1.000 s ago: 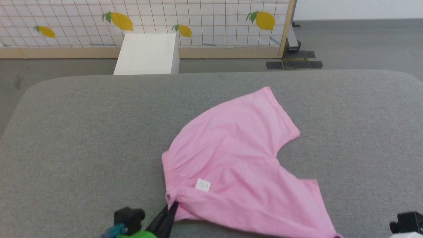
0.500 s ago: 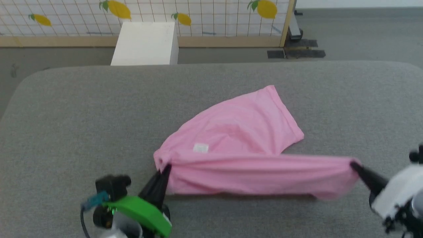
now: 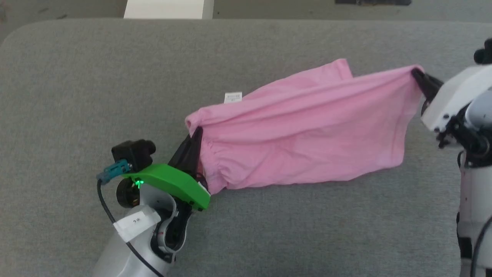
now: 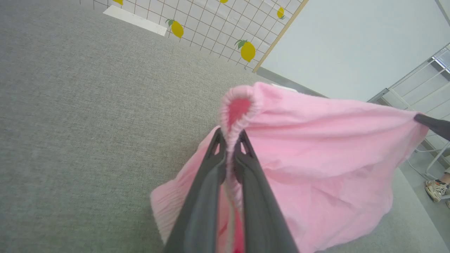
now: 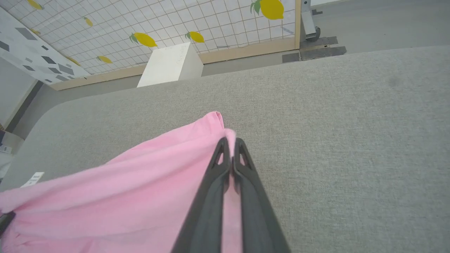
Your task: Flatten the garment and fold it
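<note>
The garment [image 3: 303,134], light pink knit shorts, hangs stretched between my two grippers above the grey cushioned surface [image 3: 77,77]. My left gripper [image 3: 195,132] is shut on the gathered waistband at the cloth's left end; in the left wrist view the left gripper [image 4: 230,140] pinches the ruffled band of the garment [image 4: 316,147]. My right gripper [image 3: 416,73] is shut on the cloth's far right corner, and the right wrist view shows the right gripper [image 5: 230,144] clamping the garment [image 5: 123,196] edge. A small white label [image 3: 233,97] sticks up behind the top edge.
A white box [image 5: 172,63] stands on the floor beyond the surface's far edge, before a lemon-patterned grid screen [image 5: 197,21]. A person's shoe [image 4: 435,189] shows on the floor at the right of the left wrist view.
Both grippers have lifted the garment off the surface and carried it away from me, pulling it taut between them. The head camera has tilted down.
</note>
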Robot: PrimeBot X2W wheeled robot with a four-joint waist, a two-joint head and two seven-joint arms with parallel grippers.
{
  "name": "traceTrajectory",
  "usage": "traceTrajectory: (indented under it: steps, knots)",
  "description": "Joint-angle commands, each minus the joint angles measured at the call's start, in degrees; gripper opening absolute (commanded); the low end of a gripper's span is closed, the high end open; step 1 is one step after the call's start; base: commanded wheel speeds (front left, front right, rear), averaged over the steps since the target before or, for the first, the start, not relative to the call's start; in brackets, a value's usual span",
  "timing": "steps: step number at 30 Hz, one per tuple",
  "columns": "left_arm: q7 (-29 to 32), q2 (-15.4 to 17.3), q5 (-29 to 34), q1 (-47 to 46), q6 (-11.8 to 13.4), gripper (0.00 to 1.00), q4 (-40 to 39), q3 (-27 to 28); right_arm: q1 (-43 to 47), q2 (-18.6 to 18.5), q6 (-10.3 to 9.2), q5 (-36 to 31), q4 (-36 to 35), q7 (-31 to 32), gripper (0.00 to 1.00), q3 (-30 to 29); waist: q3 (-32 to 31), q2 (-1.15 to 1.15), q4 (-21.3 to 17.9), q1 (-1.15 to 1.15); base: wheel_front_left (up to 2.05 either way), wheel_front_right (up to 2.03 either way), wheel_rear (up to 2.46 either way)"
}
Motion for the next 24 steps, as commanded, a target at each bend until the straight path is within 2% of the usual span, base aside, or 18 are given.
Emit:
traceTrajectory:
  steps: [1,11,24]
  knots:
    - [-0.2,-0.4,-0.5,-1.6,0.2,0.00,0.5,0.3,-2.8,-0.8,-0.09,-1.1,1.8,-1.1,0.00,0.4,5.6,0.00,4.1,0.00,0.00,0.00,0.00]
    - [0.1,-1.8,-0.7,-4.0,1.4,0.00,-0.3,0.1,-15.4,-3.5,-0.09,-4.7,14.2,-4.1,0.00,5.8,11.6,0.00,7.4,0.00,0.00,0.00,0.00]
    - [2.5,-3.2,-2.6,-3.9,2.0,0.00,-0.3,-1.0,-20.9,-4.4,-0.09,-7.9,26.3,-4.1,0.00,8.5,14.2,0.00,8.4,0.00,0.00,0.00,0.00]
